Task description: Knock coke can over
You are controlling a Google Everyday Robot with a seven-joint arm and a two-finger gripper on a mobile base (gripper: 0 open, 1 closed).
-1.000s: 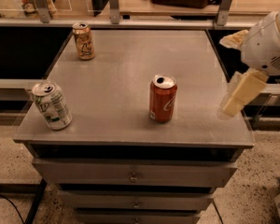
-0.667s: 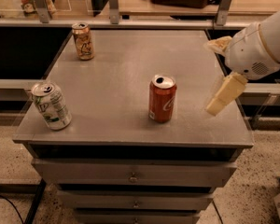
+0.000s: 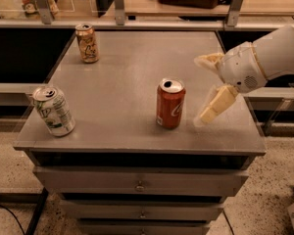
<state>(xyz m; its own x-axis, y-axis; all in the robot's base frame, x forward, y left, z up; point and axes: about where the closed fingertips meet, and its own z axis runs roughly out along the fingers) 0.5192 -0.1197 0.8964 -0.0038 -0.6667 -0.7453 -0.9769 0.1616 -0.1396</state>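
The red coke can (image 3: 170,104) with white script and a silver top stands upright on the grey cabinet top (image 3: 127,77), right of centre near the front. My gripper (image 3: 200,90) comes in from the right on a white arm and hovers just right of the can, a small gap away. It is open and empty; one cream finger (image 3: 208,60) points left above and behind the can's level, the other (image 3: 215,105) angles down toward the tabletop beside the can.
A white-and-green can (image 3: 53,110) stands tilted-looking at the front left corner. A tan/gold can (image 3: 87,43) stands at the back left. Drawers (image 3: 139,184) run below the top. A railing and counter (image 3: 176,13) lie behind.
My gripper and arm have moved left, from past the cabinet's right edge to close beside the coke can. The cans have not moved.
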